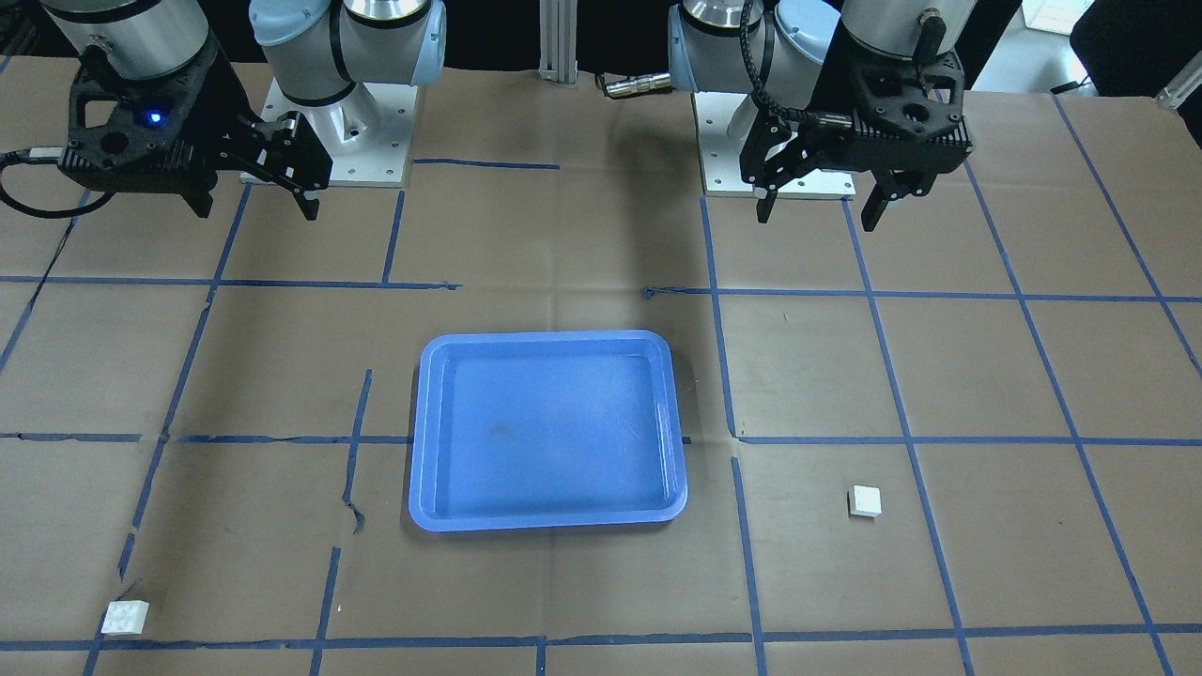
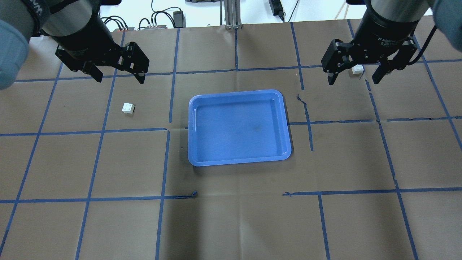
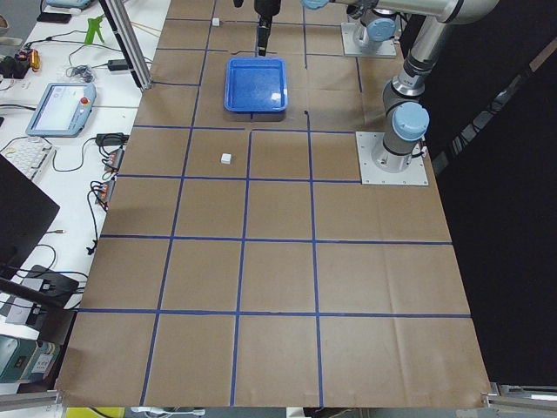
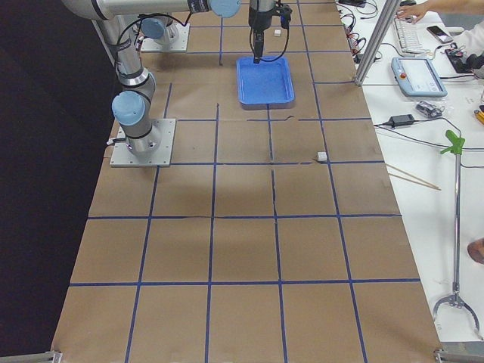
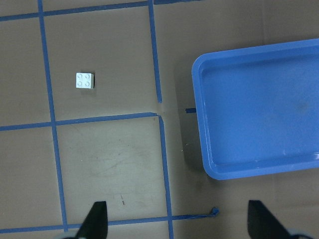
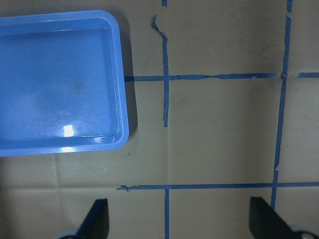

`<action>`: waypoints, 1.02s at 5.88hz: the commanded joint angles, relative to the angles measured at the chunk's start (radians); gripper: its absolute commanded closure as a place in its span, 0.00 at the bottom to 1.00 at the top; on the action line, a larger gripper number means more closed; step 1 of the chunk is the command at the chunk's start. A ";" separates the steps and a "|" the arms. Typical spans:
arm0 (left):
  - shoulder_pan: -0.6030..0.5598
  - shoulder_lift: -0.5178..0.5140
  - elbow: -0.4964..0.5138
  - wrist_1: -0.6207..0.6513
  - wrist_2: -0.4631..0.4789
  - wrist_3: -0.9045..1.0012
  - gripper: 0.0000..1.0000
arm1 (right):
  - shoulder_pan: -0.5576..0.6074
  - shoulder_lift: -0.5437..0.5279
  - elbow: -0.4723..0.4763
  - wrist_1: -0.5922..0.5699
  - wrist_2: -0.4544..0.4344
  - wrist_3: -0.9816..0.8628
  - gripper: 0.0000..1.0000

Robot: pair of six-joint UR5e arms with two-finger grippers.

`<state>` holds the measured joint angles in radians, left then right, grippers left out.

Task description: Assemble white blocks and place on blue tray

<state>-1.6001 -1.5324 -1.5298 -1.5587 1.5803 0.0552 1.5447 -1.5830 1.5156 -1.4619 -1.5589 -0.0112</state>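
The left gripper is hovering, jaws spread wide and empty, beyond the blue tray at its far left corner. The right gripper is hovering likewise beyond its far right corner. One white block is lying left of the tray, and the other white block is sitting well off its far right corner.

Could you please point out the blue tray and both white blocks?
Large rectangular blue plastic tray (image 2: pixel 238 126): overhead view, bare middle of its floor.
Small white studded block on the robot's left (image 2: pixel 128 107): overhead view, its studded top.
Small white studded block on the robot's right (image 1: pixel 125 617): front-facing view, its studded top.
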 commanded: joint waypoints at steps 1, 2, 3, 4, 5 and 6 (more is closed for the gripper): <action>0.003 0.002 0.000 0.000 0.000 0.000 0.00 | 0.000 0.000 0.000 -0.003 0.000 -0.001 0.00; 0.003 0.003 0.000 -0.001 0.000 0.000 0.00 | 0.000 0.000 0.000 -0.003 0.000 -0.001 0.00; 0.003 0.005 0.000 -0.001 0.001 0.000 0.00 | 0.000 0.000 0.000 -0.002 0.000 -0.001 0.00; 0.005 0.005 0.000 -0.003 0.004 0.000 0.00 | 0.000 0.000 0.000 -0.002 0.000 -0.001 0.00; 0.005 0.005 0.000 -0.003 0.003 0.000 0.00 | 0.000 0.000 0.000 -0.002 0.000 -0.001 0.00; 0.014 0.005 -0.001 -0.003 0.000 0.008 0.00 | 0.000 0.001 0.000 -0.002 -0.001 -0.001 0.00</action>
<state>-1.5924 -1.5279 -1.5297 -1.5615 1.5823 0.0575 1.5447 -1.5826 1.5155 -1.4634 -1.5589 -0.0123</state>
